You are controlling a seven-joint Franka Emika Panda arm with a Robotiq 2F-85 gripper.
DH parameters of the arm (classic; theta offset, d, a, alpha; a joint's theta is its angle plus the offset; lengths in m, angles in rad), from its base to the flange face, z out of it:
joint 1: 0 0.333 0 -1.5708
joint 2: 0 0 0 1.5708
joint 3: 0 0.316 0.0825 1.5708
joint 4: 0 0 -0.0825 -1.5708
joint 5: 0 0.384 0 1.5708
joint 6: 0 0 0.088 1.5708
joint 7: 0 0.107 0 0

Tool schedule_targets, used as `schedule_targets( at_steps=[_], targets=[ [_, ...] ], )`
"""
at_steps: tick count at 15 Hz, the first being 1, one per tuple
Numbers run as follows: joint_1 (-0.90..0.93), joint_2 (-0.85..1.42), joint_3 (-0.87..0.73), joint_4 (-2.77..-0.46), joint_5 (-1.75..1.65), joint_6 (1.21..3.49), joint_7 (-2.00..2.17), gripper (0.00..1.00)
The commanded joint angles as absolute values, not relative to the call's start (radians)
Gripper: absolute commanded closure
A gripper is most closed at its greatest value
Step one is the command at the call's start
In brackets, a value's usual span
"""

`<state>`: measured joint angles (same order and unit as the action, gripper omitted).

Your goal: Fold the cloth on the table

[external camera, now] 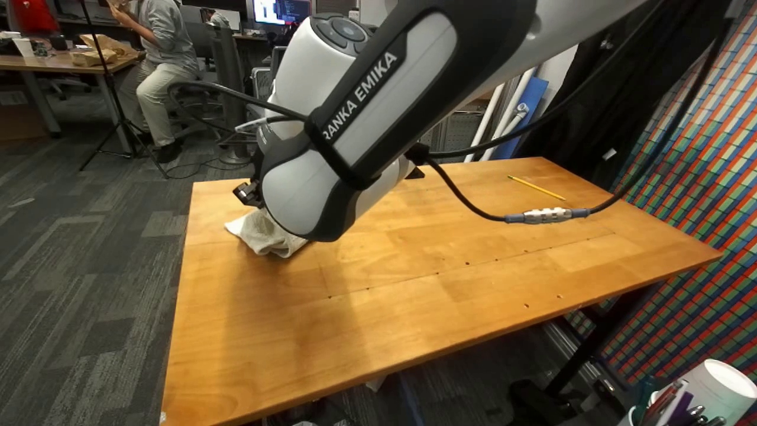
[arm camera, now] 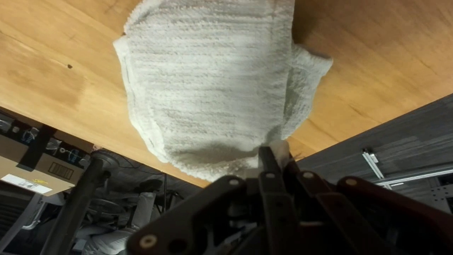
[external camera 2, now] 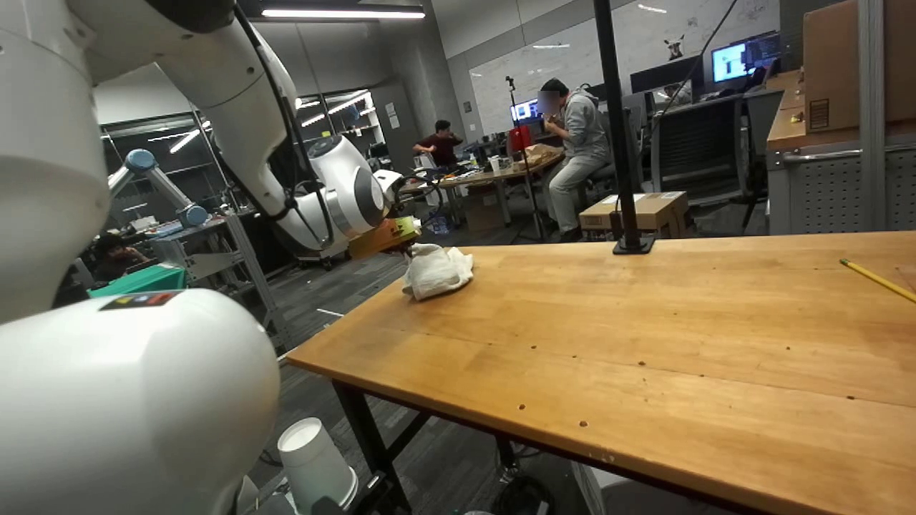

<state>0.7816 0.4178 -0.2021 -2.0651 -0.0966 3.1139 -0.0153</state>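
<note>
Pinching a small part of the white terry cloth (arm camera: 208,78), the gripper (arm camera: 279,157) has its jaws closed on one raised end, close to a corner of the wooden tabletop (external camera 2: 608,322). Because the cloth lies so near the edge, an outward pull would probably drag part of it over the side; an inward one with too little lift could simply crumple it. The hold looks shallow, so the fabric may slip out midway, and the loose flap (arm camera: 306,78) at one side may end up bunched beneath the fold. How many layers are caught I cannot tell. On the arm (external camera: 414,83), "RANKA EMIKA" is readable in an exterior view, a black strap (external camera: 331,155) hiding the first letter. In the wrist view, a cardboard box (arm camera: 46,159) carries a white label (arm camera: 26,184), its print too small to read
</note>
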Motion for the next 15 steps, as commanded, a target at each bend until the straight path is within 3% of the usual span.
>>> schedule_targets(
  at_steps=[1, 12, 13, 14, 15],
  targets=[
    [0.789, 0.504, -0.198, -1.932, -0.09, 3.083, -0.006, 0.93],
    [0.728, 0.601, -0.119, -1.785, -0.161, 2.995, 0.041, 0.92],
    [0.725, 0.607, -0.123, -1.786, -0.168, 2.992, 0.046, 0.89],
    [0.719, 0.608, -0.128, -1.788, -0.174, 2.981, 0.052, 0.67],
    [0.709, 0.608, -0.127, -1.79, -0.179, 2.974, 0.053, 0.63]
  ],
)
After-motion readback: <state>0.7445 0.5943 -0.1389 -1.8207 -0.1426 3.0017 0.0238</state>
